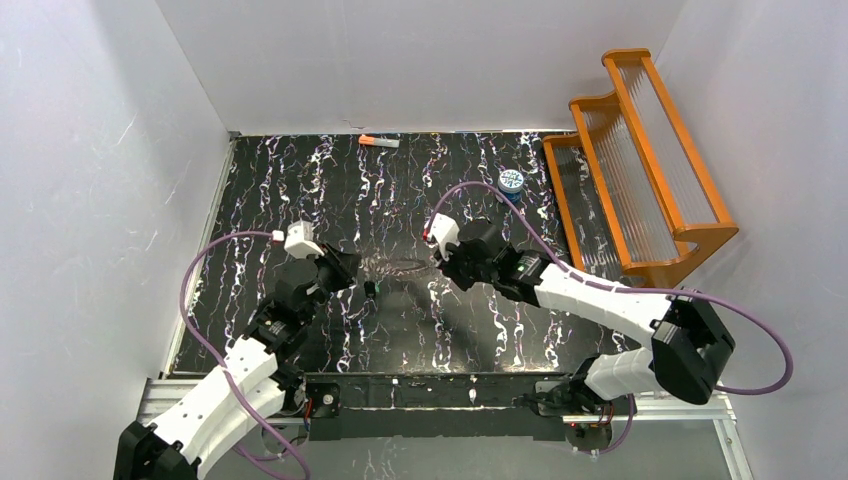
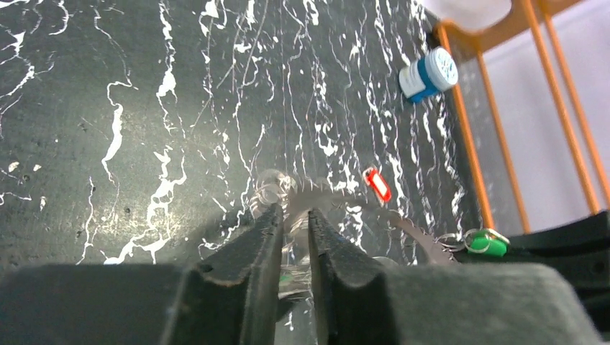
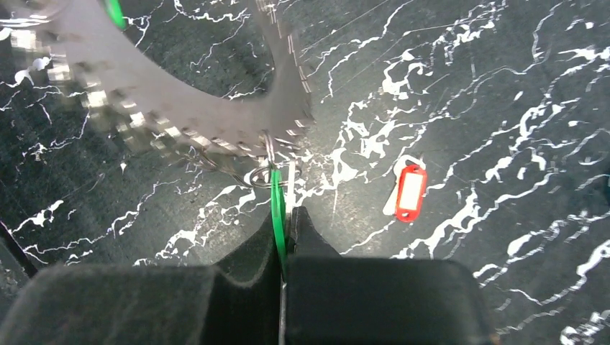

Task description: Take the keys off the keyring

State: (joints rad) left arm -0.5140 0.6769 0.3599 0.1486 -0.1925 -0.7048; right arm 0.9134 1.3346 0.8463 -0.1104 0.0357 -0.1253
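Keyring [image 3: 169, 90] sits mid-table, between both grippers. Right gripper [image 3: 285, 215] at its 3 o'clock, jaws clamped on a green key [image 2: 486, 244] hanging from the toothed rim. Left gripper [image 2: 296, 218] at 9 o'clock, jaws a sliver apart about the rim; grip unclear. Red key [image 3: 411, 192] lies apart on the table [image 1: 280, 180], at 3 o'clock of the right fingertips.

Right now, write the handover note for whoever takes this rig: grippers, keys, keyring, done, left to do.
Left gripper: jaws slightly apart at the toothed edge of the keyring, with no visible grip.
Right gripper: shut on a green key, which hangs from the keyring by a small loop.
Red key: off the ring, flat on the table.
Second green key: still on the keyring, hanging near the left gripper.
Left to do: free the green key in the right gripper, then the second green key.
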